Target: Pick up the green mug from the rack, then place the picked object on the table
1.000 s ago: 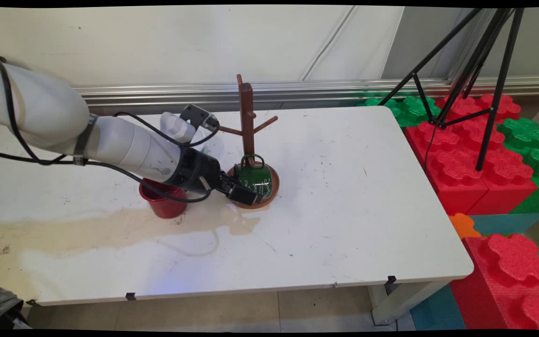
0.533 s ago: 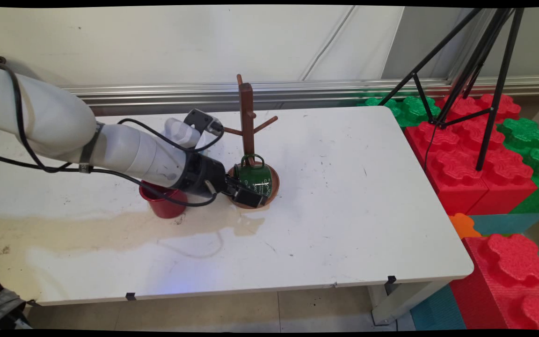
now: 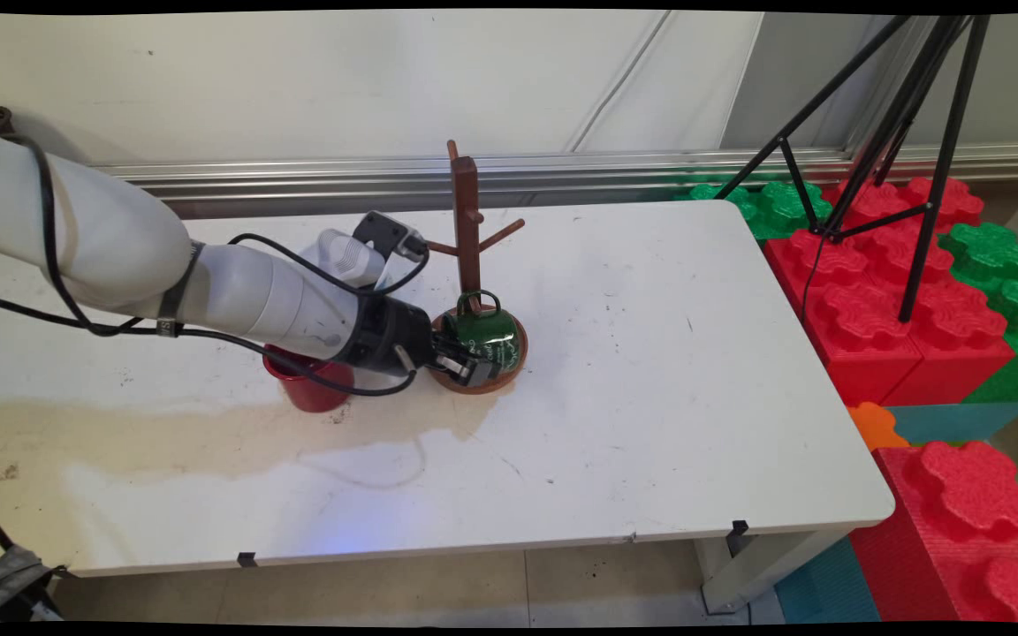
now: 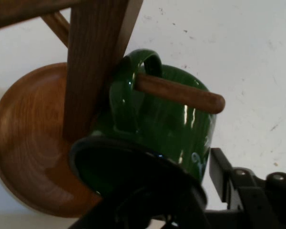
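Note:
A green mug (image 3: 490, 330) hangs by its handle on a low peg (image 4: 181, 93) of the brown wooden mug tree (image 3: 465, 221), just over the tree's round base (image 3: 502, 374). My gripper (image 3: 471, 360) comes in from the left and is shut on the mug's wall. In the hand view the green mug (image 4: 171, 124) opens towards the camera. One finger (image 4: 220, 177) lies against its outer side, and the other is hidden in the dark mouth. A red cup (image 3: 310, 386) stands on the table just below my wrist.
My arm's brownish shadow (image 3: 208, 433) spreads over the table's near left part. Off the table's right edge stand red and green foam blocks (image 3: 898, 300) and a black tripod (image 3: 924, 132). Several more pegs (image 3: 500, 234) stick out higher up the tree.
My gripper has moved right and a little down, closing in on the green mug. The mug now looks slightly tilted.

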Tool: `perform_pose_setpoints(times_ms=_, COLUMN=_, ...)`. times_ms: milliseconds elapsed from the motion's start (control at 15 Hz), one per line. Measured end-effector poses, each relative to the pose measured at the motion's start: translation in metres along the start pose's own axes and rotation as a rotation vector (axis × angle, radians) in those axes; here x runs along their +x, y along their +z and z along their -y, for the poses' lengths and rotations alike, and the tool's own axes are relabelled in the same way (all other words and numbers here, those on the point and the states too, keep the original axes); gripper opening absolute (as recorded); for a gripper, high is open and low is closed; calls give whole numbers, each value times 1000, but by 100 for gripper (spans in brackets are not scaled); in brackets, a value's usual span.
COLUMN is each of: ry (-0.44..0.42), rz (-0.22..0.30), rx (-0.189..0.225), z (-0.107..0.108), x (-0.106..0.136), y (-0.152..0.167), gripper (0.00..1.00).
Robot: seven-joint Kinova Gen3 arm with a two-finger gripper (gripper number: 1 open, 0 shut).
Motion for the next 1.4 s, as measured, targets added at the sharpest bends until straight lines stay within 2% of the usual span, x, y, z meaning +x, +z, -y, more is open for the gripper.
perform_pose_setpoints(times_ms=600, ry=12, rz=-22, rx=14, z=-4, x=-2, y=-8, gripper=0)
perform_pose_setpoints(times_ms=1400, ry=58, rz=-49, rx=-20, z=-17, x=-2, y=-23, gripper=0)
